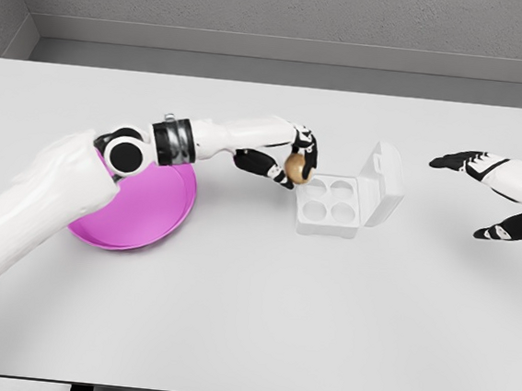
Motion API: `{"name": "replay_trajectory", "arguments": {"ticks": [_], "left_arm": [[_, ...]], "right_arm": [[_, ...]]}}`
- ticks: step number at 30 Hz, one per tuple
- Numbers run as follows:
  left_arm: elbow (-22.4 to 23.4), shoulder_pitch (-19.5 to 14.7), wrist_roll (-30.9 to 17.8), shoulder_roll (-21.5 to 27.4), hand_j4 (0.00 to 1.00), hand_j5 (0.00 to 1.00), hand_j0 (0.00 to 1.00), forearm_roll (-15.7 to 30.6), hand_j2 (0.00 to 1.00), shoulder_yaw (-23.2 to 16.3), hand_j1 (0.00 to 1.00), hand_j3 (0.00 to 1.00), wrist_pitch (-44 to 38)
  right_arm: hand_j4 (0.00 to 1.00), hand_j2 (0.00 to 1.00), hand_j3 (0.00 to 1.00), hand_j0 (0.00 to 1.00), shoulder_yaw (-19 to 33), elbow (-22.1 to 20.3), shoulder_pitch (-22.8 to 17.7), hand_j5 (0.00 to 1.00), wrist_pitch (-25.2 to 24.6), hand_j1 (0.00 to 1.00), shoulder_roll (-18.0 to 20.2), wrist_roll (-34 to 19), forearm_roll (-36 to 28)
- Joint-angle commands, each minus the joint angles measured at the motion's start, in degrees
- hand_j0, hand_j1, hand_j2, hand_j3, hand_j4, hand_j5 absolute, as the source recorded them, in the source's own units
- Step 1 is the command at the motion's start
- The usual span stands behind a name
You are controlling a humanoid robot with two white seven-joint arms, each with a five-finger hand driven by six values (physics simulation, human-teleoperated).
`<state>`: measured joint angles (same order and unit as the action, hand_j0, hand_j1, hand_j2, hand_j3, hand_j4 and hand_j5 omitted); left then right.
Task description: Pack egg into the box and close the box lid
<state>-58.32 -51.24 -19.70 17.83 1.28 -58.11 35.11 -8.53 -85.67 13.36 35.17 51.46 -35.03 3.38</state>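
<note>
Landmark: white egg box (pixel 334 206), near the middle of the grey table (pixel 258 325), lid (pixel 381 183) standing open and tilted back on the box's right side. Four round cups visible in the tray, all unfilled.

Left hand (pixel 287 161): just left of the box, at its upper left corner. The dark fingers (pixel 304 147) are wrapped around a brown egg (pixel 295 167), thumb side below, other digits above. The egg sits beside the box rim, not in any cup; whether it touches the rim cannot be told.

Left arm: stretches from the lower left across a magenta plate (pixel 143 217), which lies well left of the box. The arm covers the plate's upper left part.

Right hand (pixel 492 195): well to the right of the box, clear of the lid. Digits spread apart, thumb low and the rest high, gripping nothing.
</note>
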Motion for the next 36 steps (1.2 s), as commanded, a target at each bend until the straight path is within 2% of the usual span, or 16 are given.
{"name": "replay_trajectory", "arguments": {"ticks": [1, 9, 13, 36], "left_arm": [[0.0, 0.1, 0.0, -0.9, 0.3, 0.3, 0.3, 0.6, 0.3, -0.1, 0.3, 0.3, -0.1], [-0.1, 0.3, 0.0, -1.7, 0.3, 0.3, 0.3, 0.6, 0.3, -0.2, 0.3, 0.3, -0.1], [-0.4, 0.8, 0.0, -1.7, 0.3, 0.3, 0.3, 2.8, 0.3, -0.3, 0.3, 0.3, -0.1], [-0.1, 4.0, -0.1, -2.6, 0.3, 0.3, 0.3, 8.6, 0.3, -0.4, 0.3, 0.3, -0.1]], "right_arm": [[1.0, 1.0, 1.0, 1.0, 0.0, 0.0, 0.0, 1.0, -0.2, 1.0, 0.0, 0.0, -0.3], [1.0, 1.0, 1.0, 1.0, 0.0, 0.1, 0.0, 1.0, -0.2, 1.0, -0.1, 0.0, -0.3], [1.0, 1.0, 1.0, 1.0, 0.0, 0.2, 0.0, 1.0, -0.2, 1.0, -0.1, 0.0, -0.3], [1.0, 1.0, 1.0, 1.0, 0.0, 0.4, 0.1, 1.0, -0.2, 1.0, -0.6, 0.0, 0.8]]}}
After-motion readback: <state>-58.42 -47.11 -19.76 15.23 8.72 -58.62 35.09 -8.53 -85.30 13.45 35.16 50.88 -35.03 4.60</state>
